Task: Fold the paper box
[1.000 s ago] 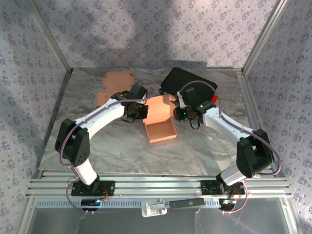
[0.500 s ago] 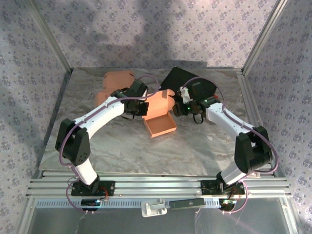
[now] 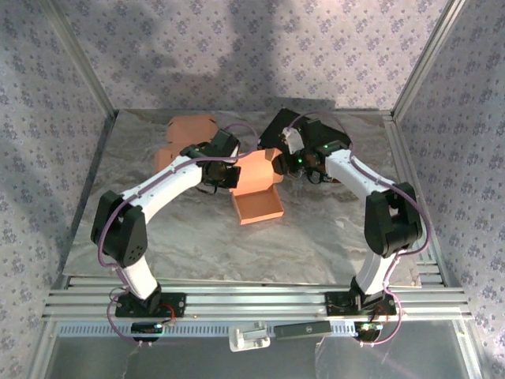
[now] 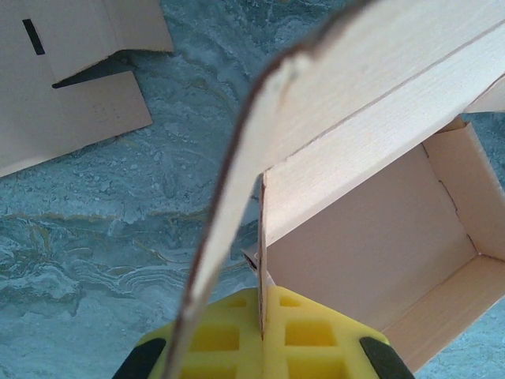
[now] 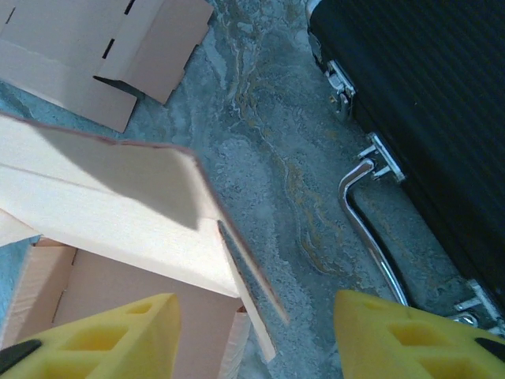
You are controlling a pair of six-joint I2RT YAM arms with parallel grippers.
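We're watching the left gripper (image 4: 260,320) clamping tight on a side flap on the raised lid of the paper box (image 3: 258,196), which is sitting mid-way up the table (image 3: 316,237). The right gripper (image 5: 256,312) is hanging wide apart over the raised lid's corner, gripping nothing. Beyond, flat cardboard (image 3: 189,128) and a black case (image 5: 426,95) are lying.

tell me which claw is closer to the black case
Right. The right claw is open right beside the black case, next to its metal handle. The left claw is on the far side of the paper box from the case, shut on the raised lid's side flap.
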